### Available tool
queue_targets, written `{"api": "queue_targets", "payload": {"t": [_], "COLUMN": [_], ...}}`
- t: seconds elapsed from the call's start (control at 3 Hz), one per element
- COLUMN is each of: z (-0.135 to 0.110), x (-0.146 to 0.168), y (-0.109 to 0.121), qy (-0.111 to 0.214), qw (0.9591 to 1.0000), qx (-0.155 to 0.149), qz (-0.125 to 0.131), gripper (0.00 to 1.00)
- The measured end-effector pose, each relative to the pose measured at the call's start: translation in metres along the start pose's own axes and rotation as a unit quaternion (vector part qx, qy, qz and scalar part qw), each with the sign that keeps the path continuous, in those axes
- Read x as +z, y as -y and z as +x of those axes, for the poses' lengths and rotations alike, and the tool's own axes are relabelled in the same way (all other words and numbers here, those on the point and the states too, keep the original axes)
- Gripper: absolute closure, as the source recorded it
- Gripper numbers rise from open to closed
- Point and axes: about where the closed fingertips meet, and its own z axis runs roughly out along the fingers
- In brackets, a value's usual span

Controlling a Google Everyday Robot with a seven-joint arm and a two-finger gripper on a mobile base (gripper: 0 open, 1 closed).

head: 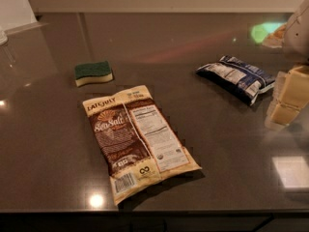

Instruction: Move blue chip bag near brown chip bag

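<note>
The blue chip bag [236, 77] lies flat on the dark countertop [227, 149] at the right, dark blue with white label panels. The brown chip bag [139, 140], large, cream-edged, with a brown "Sea Salt" panel and a white nutrition label, lies face up at the centre front. The two bags are well apart. My gripper [274, 103] is at the right edge of the view, just right of the blue bag's right end and well above the counter. Its cream fingers [295, 87] are open and hold nothing.
A green and yellow sponge [93, 73] lies at the back left, beyond the brown bag. The counter's front edge runs along the bottom of the view. A pale wall stands behind the counter. A green glow [264, 31] shows at the back right.
</note>
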Motion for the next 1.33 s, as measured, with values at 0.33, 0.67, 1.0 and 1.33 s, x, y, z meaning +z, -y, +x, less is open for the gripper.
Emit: {"api": "queue_targets", "payload": {"t": [0.33,0.67,1.0,1.33], "z": [0.0,-0.001,0.006,0.014], "x": [0.0,-0.001,0.007,0.02], "y": [0.0,0.003,0.022,0.048], "qy": [0.0,0.001,0.0,0.009], "qw": [1.0,0.9999,0.9973,0.9887], "qx": [0.0,0.012,0.068,0.143], "qz": [0.0,0.009,0.026,0.044], "gripper": [0.0,0.0,0.0,0.0]}}
